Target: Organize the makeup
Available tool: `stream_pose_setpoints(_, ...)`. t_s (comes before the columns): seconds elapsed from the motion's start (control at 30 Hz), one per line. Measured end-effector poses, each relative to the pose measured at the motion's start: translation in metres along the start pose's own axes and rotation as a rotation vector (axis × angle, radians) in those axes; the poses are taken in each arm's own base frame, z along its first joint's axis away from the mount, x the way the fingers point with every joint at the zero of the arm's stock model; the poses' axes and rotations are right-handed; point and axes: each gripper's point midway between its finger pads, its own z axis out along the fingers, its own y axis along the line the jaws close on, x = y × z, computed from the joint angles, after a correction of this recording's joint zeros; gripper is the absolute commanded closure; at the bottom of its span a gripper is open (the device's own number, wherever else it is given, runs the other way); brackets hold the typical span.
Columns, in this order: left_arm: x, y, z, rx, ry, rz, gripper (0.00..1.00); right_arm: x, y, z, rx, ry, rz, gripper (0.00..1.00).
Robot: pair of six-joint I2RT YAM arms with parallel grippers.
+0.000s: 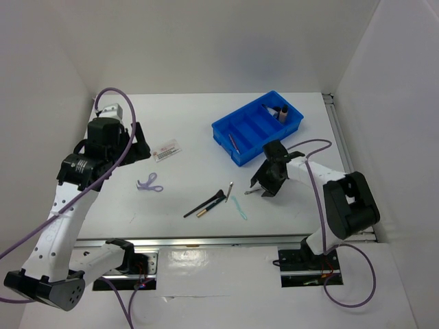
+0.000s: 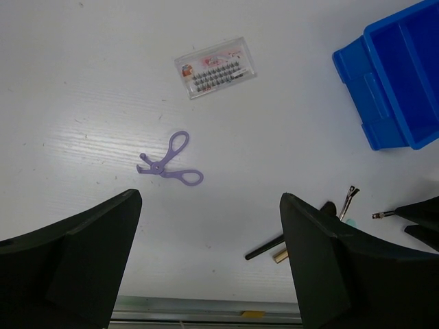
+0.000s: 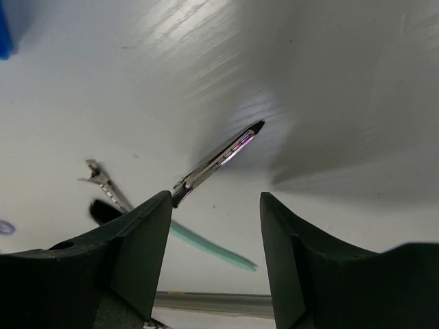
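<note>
1. Left gripper point(image 2: 209, 199): jaws spread wide and holding nothing, hanging above the table point(image 1: 199, 110) on the left side.
2. Right gripper point(image 3: 216, 199): jaws apart and gripping nothing, low over the table just in front of the tray point(image 1: 226, 130).
3. Clip point(image 3: 219, 159): thin metal, lying flat on the table. It runs aslant in the gap ahead of the right gripper's fingers, its near end close to the left-hand finger point(image 3: 137, 240). I cannot tell whether the two touch.
4. Second clip point(image 3: 103, 181): metal, on the table left of the first and apart from it.
5. Teal tool point(image 3: 212, 247): slim, lying on the table near the two clips, on the side toward the arms.
6. Brush point(image 1: 204, 203): black, lying aslant mid-table, with a shorter gold-ended stick point(image 1: 208, 211) just beside it.
7. Scissors point(image 2: 169, 163): lilac, lying flat on the table, left of the brush and well apart from it.
8. Card point(image 2: 215, 67): clear-fronted with red print, on the table beyond the scissors.
9. Tray: blue and divided, set aslant at the far right of the table.
10. Bottle point(image 1: 278, 111): black-capped, lying in the tray's far end compartment.
11. Thin stick point(image 1: 233, 142): in the tray's near end compartment, too small to make out further.
</note>
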Motion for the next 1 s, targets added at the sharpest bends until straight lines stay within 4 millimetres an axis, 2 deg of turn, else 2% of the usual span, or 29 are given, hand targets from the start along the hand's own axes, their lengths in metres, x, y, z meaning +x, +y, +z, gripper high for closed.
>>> stream_pose_setpoints(0.17,0.0,0.0,0.001,0.001,0.001,0.001,0.04,0.004,-0.008,0.016,0.059,0.032,0.04,0.38)
stream_pose_setpoints(0.33,0.003,0.0,0.003,-0.002,0.01,0.003,0.04,-0.007,-0.005,0.02,0.084,-0.007,0.052,0.41)
stream_pose_setpoints(0.5,0.005,0.002,0.004,-0.006,0.015,0.004,0.04,-0.026,0.008,0.027,0.143,-0.078,0.023,0.55)
stream_pose_setpoints(0.53,0.005,0.002,0.004,-0.008,0.014,0.004,0.04,-0.028,0.008,0.028,0.153,-0.093,0.014,0.6)
stream_pose_setpoints(0.73,0.005,0.003,0.003,-0.015,0.011,0.003,0.04,-0.031,0.001,0.029,0.206,-0.12,-0.012,0.77)
stream_pose_setpoints(0.8,0.005,0.003,0.003,-0.015,0.01,0.001,0.04,-0.032,0.001,0.029,0.211,-0.121,-0.016,0.81)
stream_pose_setpoints(1.0,0.005,0.003,0.004,-0.017,0.01,-0.005,0.04,-0.032,0.0,0.029,0.216,-0.123,-0.024,0.81)
